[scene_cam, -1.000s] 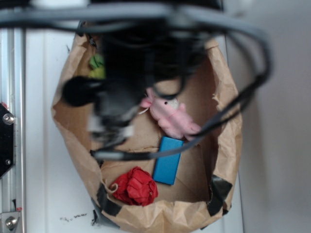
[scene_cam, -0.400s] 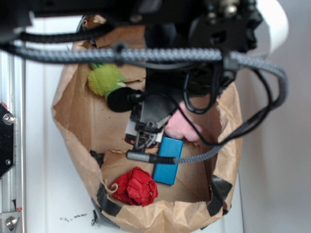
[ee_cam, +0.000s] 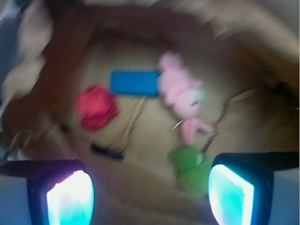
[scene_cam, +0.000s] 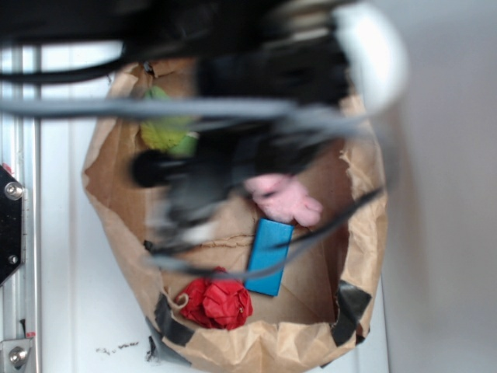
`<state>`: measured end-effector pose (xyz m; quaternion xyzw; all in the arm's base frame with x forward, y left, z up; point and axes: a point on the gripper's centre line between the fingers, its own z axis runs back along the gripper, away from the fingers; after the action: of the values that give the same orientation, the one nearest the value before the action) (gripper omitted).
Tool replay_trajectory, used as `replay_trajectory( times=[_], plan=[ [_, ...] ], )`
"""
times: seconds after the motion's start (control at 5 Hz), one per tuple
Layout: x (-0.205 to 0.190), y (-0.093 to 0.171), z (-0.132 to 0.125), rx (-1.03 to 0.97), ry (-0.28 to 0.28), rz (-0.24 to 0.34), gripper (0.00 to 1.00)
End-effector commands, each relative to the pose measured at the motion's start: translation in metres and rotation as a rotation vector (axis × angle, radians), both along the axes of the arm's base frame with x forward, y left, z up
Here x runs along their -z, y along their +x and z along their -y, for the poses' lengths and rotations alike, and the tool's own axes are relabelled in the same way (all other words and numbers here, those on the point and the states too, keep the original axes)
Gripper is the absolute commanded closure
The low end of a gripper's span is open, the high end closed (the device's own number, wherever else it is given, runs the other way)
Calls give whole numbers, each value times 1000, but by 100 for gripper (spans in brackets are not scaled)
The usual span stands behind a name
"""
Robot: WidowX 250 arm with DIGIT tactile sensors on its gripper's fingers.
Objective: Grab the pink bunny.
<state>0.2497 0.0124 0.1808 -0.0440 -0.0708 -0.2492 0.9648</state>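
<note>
With our gripper [ee_cam: 150, 194] nearest the wrist camera, jaws spread wide and holding nothing, we judged it best to steer past the green plush toy [ee_cam: 190, 168] just beyond and centre on the pink bunny [ee_cam: 180, 93], lying on the paper bag's [scene_cam: 365, 233] floor beside the blue block [ee_cam: 135, 83], before closing.

A white table [scene_cam: 66, 311] carries a brown paper bag [scene_cam: 256, 346].

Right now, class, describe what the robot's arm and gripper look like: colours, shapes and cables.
The arm is black and heavily blurred, draped with grey cables and thinner dark loops. A white rounded part shows near its top. In the wrist view, the gripper has two black fingers with glowing cyan-white pads.
</note>
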Motion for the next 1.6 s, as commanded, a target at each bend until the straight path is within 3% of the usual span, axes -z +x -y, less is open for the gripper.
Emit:
replay_trajectory(
  times=[0.0, 0.2, 0.4, 0.6, 1.0, 1.4],
  plan=[
    [25, 4, 10, 125, 128, 185, 0],
    [35, 21, 4, 101, 152, 128, 0],
    [36, 38, -9, 85, 146, 111, 0],
    [28, 46, -31, 106, 139, 131, 0],
    [40, 60, -18, 119, 142, 141, 0],
    [69, 83, -2, 77, 82, 156, 0]
  ],
)
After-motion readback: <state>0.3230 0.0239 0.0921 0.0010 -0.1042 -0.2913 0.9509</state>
